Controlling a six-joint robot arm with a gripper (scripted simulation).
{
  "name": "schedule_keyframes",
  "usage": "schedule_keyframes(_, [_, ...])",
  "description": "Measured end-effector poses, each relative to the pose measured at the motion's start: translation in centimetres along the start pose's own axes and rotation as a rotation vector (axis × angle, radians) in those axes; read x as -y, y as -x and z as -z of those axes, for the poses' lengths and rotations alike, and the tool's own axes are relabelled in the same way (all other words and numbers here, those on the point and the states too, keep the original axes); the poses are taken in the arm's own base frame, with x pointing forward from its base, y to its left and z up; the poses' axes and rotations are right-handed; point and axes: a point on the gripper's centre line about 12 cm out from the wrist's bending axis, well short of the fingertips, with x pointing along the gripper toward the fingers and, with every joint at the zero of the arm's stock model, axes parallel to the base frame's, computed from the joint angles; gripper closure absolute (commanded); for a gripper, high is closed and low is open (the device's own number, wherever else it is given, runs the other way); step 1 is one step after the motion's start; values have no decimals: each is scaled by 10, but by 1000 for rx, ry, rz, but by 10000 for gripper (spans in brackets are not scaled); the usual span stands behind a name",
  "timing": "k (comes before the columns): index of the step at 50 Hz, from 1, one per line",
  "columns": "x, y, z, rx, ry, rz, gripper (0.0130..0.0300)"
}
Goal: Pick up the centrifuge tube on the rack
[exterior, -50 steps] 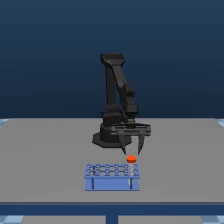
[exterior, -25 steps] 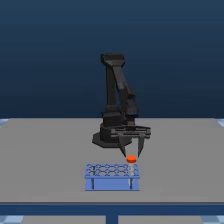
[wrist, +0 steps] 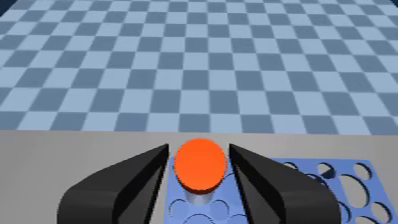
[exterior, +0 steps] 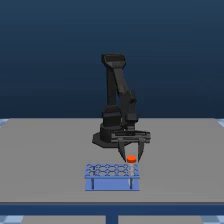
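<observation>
The blue rack [exterior: 111, 177] stands on the grey table near its front edge. The centrifuge tube [exterior: 131, 159] sits upright in a hole at the rack's corner on the exterior view's right, its orange-red cap above the rack top. My gripper [exterior: 131, 160] hangs straight over it, with one dark finger on each side of the cap. In the wrist view the cap [wrist: 200, 165] fills the space between the fingers [wrist: 133, 185], with only thin slivers of gap showing. The gripper [wrist: 199, 147] looks open around the cap. The rack [wrist: 338, 185] shows beneath, with the tube's pale body mostly hidden.
The arm's black base [exterior: 107, 137] stands just behind the rack. The grey table [exterior: 45, 155] stretches to both sides. A blue checkered floor [wrist: 195, 65] lies beyond the table edge in the wrist view. The rack's other holes look empty.
The gripper has come down over the tube, so its fingertips now flank the cap. The tube and rack have not moved.
</observation>
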Motion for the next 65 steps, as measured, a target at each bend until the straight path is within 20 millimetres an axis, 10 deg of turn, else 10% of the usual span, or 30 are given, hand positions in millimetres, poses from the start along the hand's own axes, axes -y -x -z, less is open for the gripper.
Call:
schedule_keyframes(25, [0, -3, 5, 5, -11, 3, 130])
schedule_keyframes(26, [0, -3, 5, 5, -11, 3, 300])
schedule_keyframes(65, [1, -1, 2, 6, -16, 6, 300])
